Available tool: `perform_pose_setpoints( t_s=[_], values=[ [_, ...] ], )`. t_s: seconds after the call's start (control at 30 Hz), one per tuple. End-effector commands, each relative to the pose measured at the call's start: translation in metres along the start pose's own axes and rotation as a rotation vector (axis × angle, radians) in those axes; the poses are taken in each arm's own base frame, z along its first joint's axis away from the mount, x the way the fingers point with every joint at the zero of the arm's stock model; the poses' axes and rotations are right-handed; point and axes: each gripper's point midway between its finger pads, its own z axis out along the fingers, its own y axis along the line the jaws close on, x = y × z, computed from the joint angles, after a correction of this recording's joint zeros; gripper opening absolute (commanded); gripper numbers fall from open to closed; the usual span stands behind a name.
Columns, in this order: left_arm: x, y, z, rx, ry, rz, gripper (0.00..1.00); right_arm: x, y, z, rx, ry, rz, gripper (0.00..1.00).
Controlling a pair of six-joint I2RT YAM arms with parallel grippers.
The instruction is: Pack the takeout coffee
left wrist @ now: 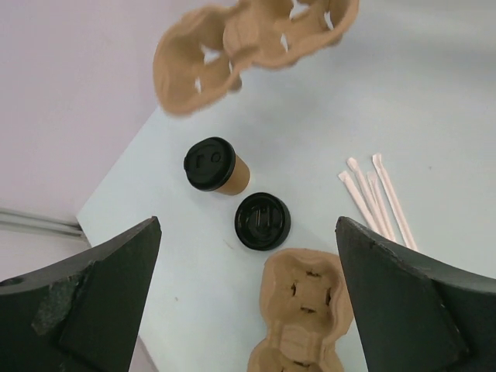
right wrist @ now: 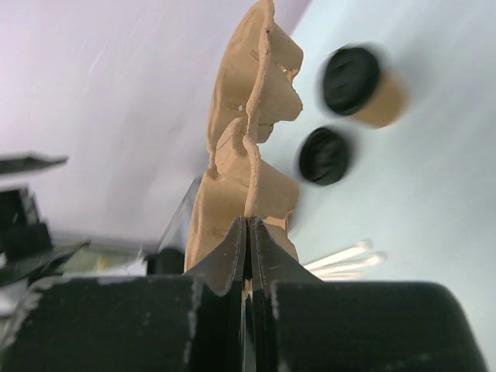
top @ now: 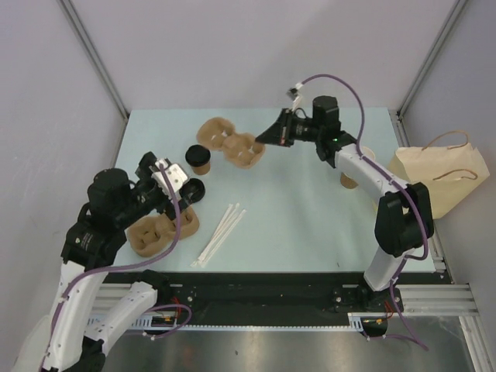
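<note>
My right tool clenched on tray by its thin rim, left tool open & empty; coffee upright on bench just beside tray, so a weak pinch cd let tray swing & tip it.

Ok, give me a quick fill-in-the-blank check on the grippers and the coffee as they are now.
1. The right gripper is ____ on the edge of a moulded brown pulp cup carrier.
2. The left gripper hangs ____ above the table, holding nothing.
3. The small kraft paper coffee cup with the black plastic lid stands ____ on the pale table.
4. A second pulp carrier lies near the ____ arm.
Missing words: shut; open; upright; left.
</note>
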Motion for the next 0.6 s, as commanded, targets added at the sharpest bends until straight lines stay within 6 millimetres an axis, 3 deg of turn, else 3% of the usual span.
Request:
perform_pose_setpoints(
  t_s=[0.0, 0.07, 0.27, 0.43, 0.57],
  values=[
    [-0.018, 0.022, 0.011, -0.085, -0.037, -0.141, 1.0, -0.045, -0.053, -0.031, 0.157, -0.155, 0.022, 0.0],
    [-0.014, 0.022, 0.022, -0.074, -0.014, -0.181, 1.0, -0.057, -0.083, -0.041, 0.232, -0.205, 0.042, 0.0],
    [-0.014, 0.039, 0.043, -0.083, 0.003, -0.311, 0.99, -0.075, -0.124, -0.036, 0.355, -0.285, -0.015, 0.0],
    [-0.012, 0.049, 0.062, -0.061, -0.012, -0.438, 1.0, -0.075, -0.154, -0.014, 0.405, -0.33, -0.058, 0.0],
    [-0.005, 0.053, 0.069, -0.046, -0.014, -0.517, 1.0, -0.06, -0.173, 0.014, 0.41, -0.321, -0.054, 0.0]
  ],
)
